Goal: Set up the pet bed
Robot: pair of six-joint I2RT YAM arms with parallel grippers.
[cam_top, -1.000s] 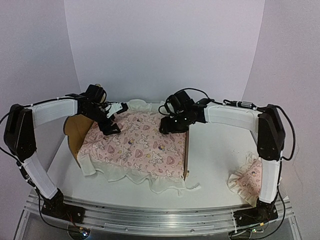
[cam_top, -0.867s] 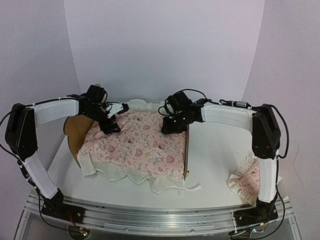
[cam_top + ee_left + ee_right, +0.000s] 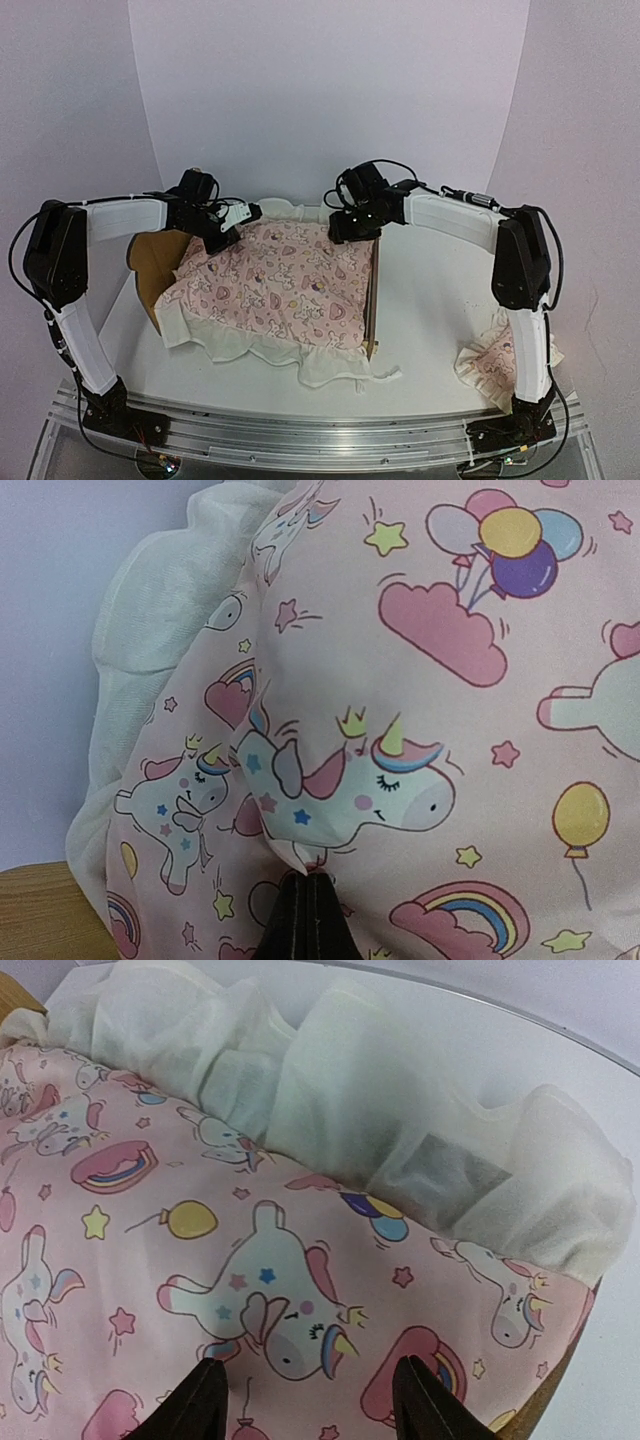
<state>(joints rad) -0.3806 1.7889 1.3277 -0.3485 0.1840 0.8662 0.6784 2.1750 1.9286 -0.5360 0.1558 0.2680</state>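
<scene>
Reaching in from both sides in the overhead view, the arms stretch across the far end of the pet bed (image 3: 152,265), which sits mid-counter (image 3: 430,290) under a pink cover (image 3: 280,290). In the left wrist view, the left end effector (image 3: 305,885) pinches a fold of cover. In the right wrist view, the right end effector (image 3: 312,1385) stands wide over the cover.

Table (image 3: 440,300): white matt top, evenly lit, only soft shadows cast on it
Rail (image 3: 320,432): ribbed aluminium, fitted along the near edge of the table
Back panel (image 3: 330,90): plain, pale lilac-white, set behind the far edge
Left panel (image 3: 60,100), right panel (image 3: 590,130): same finish, joined to the back panel near the far corners, seen slightly darker
</scene>
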